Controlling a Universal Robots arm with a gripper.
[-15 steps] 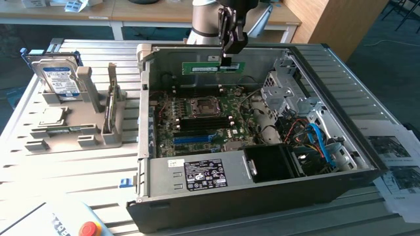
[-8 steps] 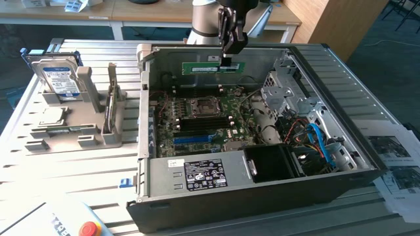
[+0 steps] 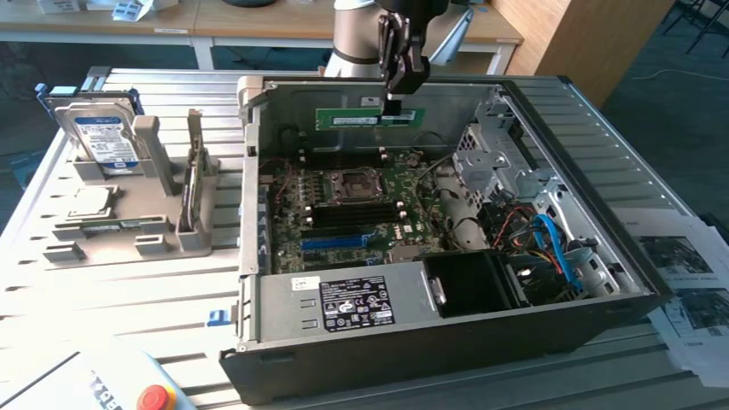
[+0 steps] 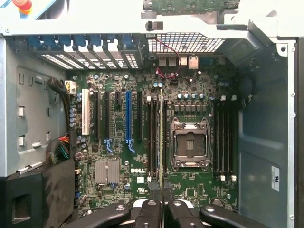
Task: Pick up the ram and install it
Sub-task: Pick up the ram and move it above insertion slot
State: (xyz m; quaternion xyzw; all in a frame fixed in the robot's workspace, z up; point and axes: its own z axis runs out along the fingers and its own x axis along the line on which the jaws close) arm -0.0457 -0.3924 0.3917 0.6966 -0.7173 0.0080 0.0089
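The ram (image 3: pixel 347 119), a narrow green stick with a white label, hangs level above the open computer case (image 3: pixel 638 290), over the back part of the motherboard (image 3: pixel 341 213). My gripper (image 3: pixel 395 109) is shut on its upper edge near one end. In the wrist view the ram (image 4: pixel 161 142) shows edge-on as a thin line running out from my gripper (image 4: pixel 163 205), lined up over the black memory slots (image 4: pixel 153 137) beside the CPU socket (image 4: pixel 190 145). It is clear of the board, touching nothing.
A grey rack (image 3: pixel 125 231) at the exterior view's left holds a silver hard drive (image 3: pixel 101 137) upright. The case walls, drive cage (image 3: pixel 501 162), power supply (image 3: pixel 341 303) and cables (image 3: pixel 552 248) ring the board. A red button (image 3: pixel 154 397) sits at the front corner.
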